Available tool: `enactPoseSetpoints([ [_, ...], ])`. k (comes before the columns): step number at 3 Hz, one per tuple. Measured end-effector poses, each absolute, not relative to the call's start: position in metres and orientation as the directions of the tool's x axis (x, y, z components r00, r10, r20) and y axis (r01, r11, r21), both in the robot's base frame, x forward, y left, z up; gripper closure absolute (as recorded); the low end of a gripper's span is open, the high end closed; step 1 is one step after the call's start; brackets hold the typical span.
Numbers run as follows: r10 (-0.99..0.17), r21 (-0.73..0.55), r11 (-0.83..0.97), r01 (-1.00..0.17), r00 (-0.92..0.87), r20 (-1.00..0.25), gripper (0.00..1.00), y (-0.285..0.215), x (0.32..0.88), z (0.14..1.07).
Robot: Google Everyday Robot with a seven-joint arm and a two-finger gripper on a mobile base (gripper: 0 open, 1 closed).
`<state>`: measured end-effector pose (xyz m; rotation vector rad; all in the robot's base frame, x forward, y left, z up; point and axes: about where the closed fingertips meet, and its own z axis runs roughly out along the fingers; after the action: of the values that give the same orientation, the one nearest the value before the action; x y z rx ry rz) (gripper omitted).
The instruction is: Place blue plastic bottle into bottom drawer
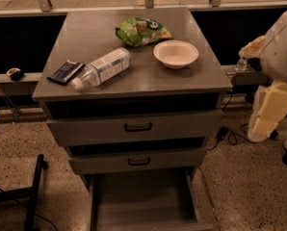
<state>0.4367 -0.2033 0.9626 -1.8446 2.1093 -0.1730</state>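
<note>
Status: blue plastic bottle (102, 67) lies on its side on the grey cabinet top (85, 30), left of centre. Its white cap points near-left and its base points far-right. It is not in the drawer and nothing is touching it. Just left of the cap sits a dark flat packet (65, 71), close but apparently not in contact. A green chip bag (142, 31) lies farther back, near the middle of the top. A white bowl (176, 53) stands upright right of the bottle and just near-right of the bag, apart from both. Bottom drawer (143, 196) is pulled out toward the near side, and its bare grey floor has nothing on it. The two upper drawers with black handles, top drawer (137, 127) and middle drawer (138, 161), sit pushed in above it, each with a dark gap over it. Gripper (247, 54) is off past the right edge of the cabinet above tabletop height, well away from the bottle and the bottom drawer and holding nothing I can make out. It is open. The cream-white arm (278, 81) reaches in from above it at the right frame edge. A tiny bottle (240, 64) stands on the far ledge right beside the gripper, and cables (228, 131) trail on the speckled floor below.
</note>
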Motion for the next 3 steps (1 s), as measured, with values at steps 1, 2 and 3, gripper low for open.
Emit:
enactPoseSetpoints([
  [1,-0.99,-0.327,0.064,-0.943,-0.018,-0.142,0.0,-0.197,0.441,0.945],
  [2,-0.985,-0.322,0.022,-0.946,0.035,-0.168,0.0,-0.186,0.447,0.949],
  [3,-0.959,-0.357,-0.201,-0.912,0.258,-0.119,0.0,-0.143,0.471,0.944],
])
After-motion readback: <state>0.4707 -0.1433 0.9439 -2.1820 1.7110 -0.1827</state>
